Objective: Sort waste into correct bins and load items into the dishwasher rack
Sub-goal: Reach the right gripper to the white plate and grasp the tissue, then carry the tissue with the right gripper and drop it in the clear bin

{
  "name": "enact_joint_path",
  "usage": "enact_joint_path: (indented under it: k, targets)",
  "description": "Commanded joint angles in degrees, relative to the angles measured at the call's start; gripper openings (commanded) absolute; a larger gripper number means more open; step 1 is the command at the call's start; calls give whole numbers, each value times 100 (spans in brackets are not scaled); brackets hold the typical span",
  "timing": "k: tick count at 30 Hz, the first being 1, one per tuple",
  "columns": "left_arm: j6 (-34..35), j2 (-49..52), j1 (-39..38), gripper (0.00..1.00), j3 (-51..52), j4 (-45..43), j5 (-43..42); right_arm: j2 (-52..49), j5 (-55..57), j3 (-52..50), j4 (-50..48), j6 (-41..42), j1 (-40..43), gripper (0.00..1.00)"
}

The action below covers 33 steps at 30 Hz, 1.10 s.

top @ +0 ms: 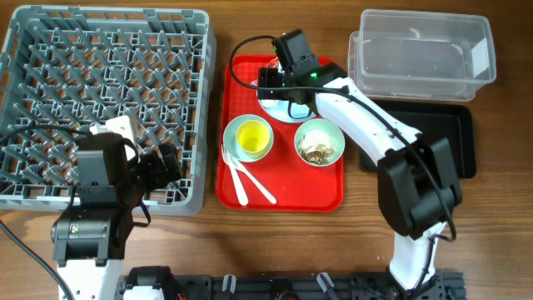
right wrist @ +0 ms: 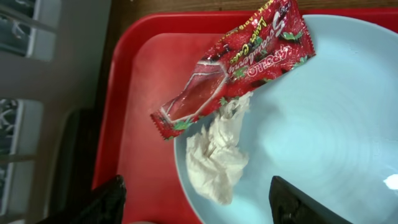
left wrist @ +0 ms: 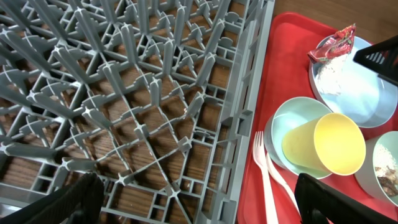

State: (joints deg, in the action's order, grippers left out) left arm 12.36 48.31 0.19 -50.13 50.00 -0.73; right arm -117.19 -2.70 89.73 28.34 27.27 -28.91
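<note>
Waste sorting is in hand: the right claw (right wrist: 196,190) is spread over the plate (right wrist: 323,124), with the red wrapper (right wrist: 233,68) and tissue (right wrist: 214,155) just ahead of it. Next, probably, it drops and pinches the wrapper. The left claw (left wrist: 196,190) is spread over the rack (left wrist: 124,93).

Glossy crinkled foil wrapper (right wrist: 233,65)
</note>
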Motion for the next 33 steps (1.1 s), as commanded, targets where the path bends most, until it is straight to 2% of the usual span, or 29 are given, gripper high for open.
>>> enact_joint_path:
  k: [1, 14, 23, 27, 33]
  targets:
    - [55, -52, 35, 100, -133, 7, 52, -260, 299, 133, -87, 144, -2, 72]
    - [55, -52, 35, 100, -133, 44, 52, -769, 426, 131, -437, 232, -2, 67]
    - [52, -52, 35, 100, -133, 46, 52, -1008, 420, 131, -514, 286, -17, 57]
    - [55, -52, 35, 100, -133, 46, 52, -1038, 422, 131, -533, 291, -17, 45]
    - [55, -52, 35, 100, -133, 46, 52, -968, 426, 136, -479, 225, 4, 6]
